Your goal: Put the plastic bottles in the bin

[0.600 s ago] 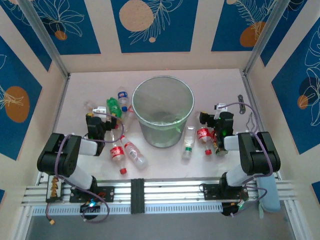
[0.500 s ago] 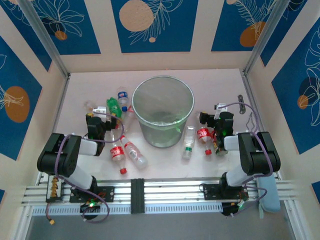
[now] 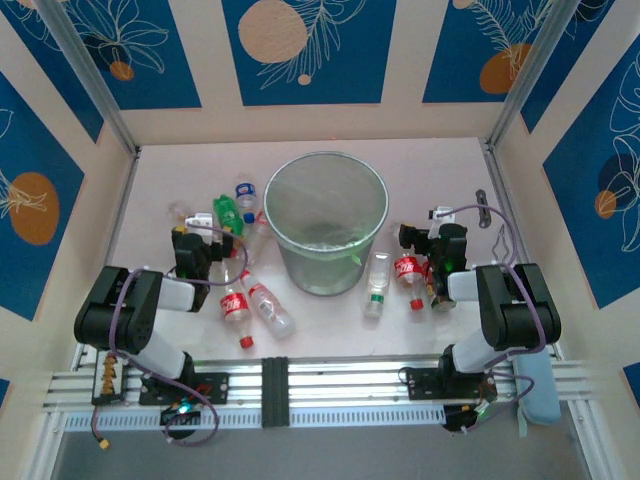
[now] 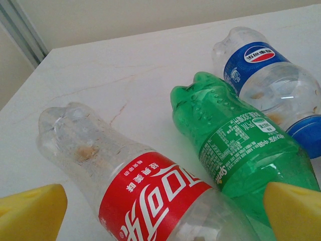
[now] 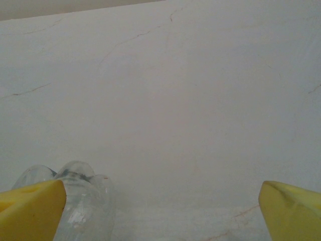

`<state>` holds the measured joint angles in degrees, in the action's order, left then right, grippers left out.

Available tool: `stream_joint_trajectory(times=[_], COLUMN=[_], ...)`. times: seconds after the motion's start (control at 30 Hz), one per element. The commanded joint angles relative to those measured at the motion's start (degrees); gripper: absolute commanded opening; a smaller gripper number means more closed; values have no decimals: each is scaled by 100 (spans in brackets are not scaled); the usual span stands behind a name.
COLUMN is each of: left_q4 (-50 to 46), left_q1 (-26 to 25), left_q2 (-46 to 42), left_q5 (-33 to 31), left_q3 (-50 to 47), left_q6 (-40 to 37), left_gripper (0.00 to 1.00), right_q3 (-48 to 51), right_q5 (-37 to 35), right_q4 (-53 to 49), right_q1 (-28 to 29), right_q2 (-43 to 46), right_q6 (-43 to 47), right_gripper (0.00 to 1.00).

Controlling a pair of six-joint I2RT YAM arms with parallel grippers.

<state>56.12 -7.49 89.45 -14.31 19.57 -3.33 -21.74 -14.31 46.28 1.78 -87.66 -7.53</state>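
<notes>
The bin (image 3: 325, 225), a silver wire-mesh basket, stands mid-table. Plastic bottles lie on both sides of it. In the left wrist view a clear red-labelled bottle (image 4: 150, 196) lies between the yellow fingertips of my open left gripper (image 4: 165, 213), untouched by them. Beside it lie a green bottle (image 4: 235, 135) and a blue-labelled one (image 4: 266, 75). From above, my left gripper (image 3: 205, 245) sits left of the bin. My right gripper (image 3: 430, 240) is to the bin's right, also open (image 5: 160, 211), over bare table, with a clear bottle's base (image 5: 75, 201) by its left fingertip.
Two red-labelled bottles (image 3: 250, 303) lie at front left of the bin. A green-capped clear bottle (image 3: 377, 280) and a red-labelled one (image 3: 408, 270) lie at front right. Walls enclose the white table (image 3: 440, 170) on three sides.
</notes>
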Motion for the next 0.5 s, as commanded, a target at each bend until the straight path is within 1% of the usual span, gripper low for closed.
stream_joint_trajectory(times=[0.0,0.2,0.27,0.3,0.33,0.37,0.43,0.47], left_q4=[-79,-138,-78,-44,-107,-366,-412,-759], left_q1=[163,255,261,257,265,278,283,287], left_q2=[40,37,16,-6,-106,-302,-553,-793], left_q5=[228,383,385,278,103,78,18,-287], left_q3=[137,161,120,100,104,102,50,129], left_q6=[153,210,210,226,303,383,363,454], left_gripper=[100,100,97,97,98,99,100,100], right_q3=[-134,-141,-119,-165,-299,-573,-1163,-1416], right_q5=[103,175,227,235,223,187,318,311], right_q4=[143,122,162,42,-311,-975,-2423,-3041], right_q1=[-38,-77,-90,-92,-106,-120,-201,-231], right_q2=[38,38,61,147,285,502,871,1016], right_q6=[6,-10,2,-12,-27,-73,-185,-250], right_gripper=[99,99,99,99,99,99,99,99])
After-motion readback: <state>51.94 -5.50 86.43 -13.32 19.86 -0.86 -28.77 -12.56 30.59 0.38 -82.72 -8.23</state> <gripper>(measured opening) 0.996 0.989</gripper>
